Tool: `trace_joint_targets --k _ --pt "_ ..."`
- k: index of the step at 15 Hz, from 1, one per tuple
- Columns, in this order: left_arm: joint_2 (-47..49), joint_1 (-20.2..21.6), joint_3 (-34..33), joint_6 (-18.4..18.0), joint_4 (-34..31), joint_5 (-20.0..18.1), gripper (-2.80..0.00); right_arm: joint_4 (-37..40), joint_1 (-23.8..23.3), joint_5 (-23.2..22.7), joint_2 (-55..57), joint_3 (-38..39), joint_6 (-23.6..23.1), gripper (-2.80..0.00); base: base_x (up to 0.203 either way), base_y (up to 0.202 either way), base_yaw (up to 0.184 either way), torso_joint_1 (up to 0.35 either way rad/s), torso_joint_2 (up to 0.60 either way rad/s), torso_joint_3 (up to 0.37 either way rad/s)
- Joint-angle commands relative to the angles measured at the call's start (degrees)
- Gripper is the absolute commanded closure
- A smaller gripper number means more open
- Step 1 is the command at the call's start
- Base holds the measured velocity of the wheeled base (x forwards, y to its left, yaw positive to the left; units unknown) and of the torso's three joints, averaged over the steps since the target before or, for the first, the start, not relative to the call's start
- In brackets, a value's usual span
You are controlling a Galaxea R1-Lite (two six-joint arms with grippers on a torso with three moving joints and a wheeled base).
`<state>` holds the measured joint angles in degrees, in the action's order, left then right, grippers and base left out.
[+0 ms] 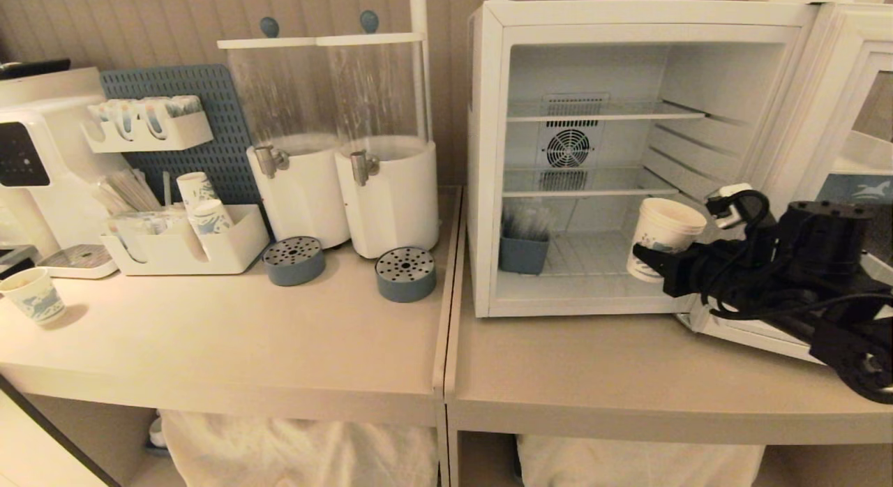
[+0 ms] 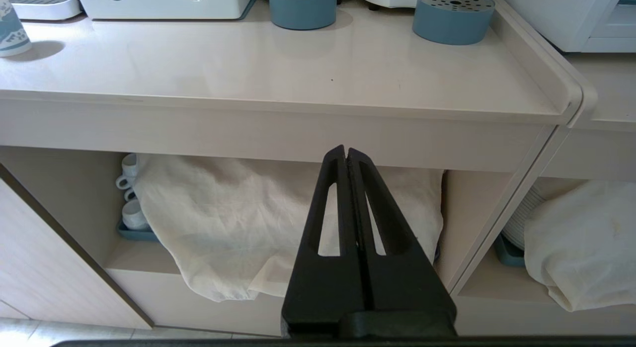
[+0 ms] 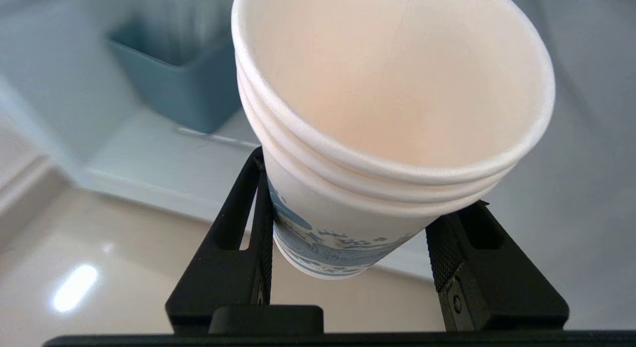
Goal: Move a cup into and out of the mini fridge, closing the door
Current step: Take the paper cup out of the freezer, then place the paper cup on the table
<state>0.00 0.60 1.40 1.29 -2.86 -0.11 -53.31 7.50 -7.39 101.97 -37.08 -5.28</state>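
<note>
The mini fridge (image 1: 486, 159) stands open on the right counter, its door (image 1: 848, 110) swung out to the right. My right gripper (image 1: 645, 260) is shut on the cup (image 1: 663, 236), a white paper cup with a blue pattern, at the lower right of the fridge's opening. In the right wrist view the cup (image 3: 392, 88) shows three nested rims and a clean inside; it hangs tilted between the fingers (image 3: 248, 213) of the right gripper (image 3: 366, 180), its base off the counter. My left gripper (image 2: 346, 150) is shut on nothing, parked below the left counter's front edge.
A blue bin (image 1: 523, 253) sits inside the fridge at the lower left. Two drink dispensers (image 1: 342, 187) with round drip trays (image 1: 406, 273), a cup organiser (image 1: 181, 246) and another paper cup (image 1: 33, 295) stand on the left counter.
</note>
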Motion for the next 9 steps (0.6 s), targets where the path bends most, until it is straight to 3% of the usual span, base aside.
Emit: trace_joint_targets --k 1,5,9 --pt "0.09 0.02 0.0 0.03 -0.04 0.02 0.0 -0.08 0.11 0.0 -10.48 5.2 0.01 0.0 0.0 0.0 0.0 0.0 0.0 0.0" --pt "0.09 0.02 0.0 0.03 -0.04 0.02 0.0 3.72 0.14 0.48 -26.33 13.81 0.09 0.0 0.0 0.0 0.0 0.0 0.0 0.0" --pt "0.09 0.02 0.0 0.03 -0.04 0.02 0.0 21.83 0.15 0.49 -48.27 14.89 0.41 0.0 0.0 0.0 0.0 0.0 0.0 0.0"
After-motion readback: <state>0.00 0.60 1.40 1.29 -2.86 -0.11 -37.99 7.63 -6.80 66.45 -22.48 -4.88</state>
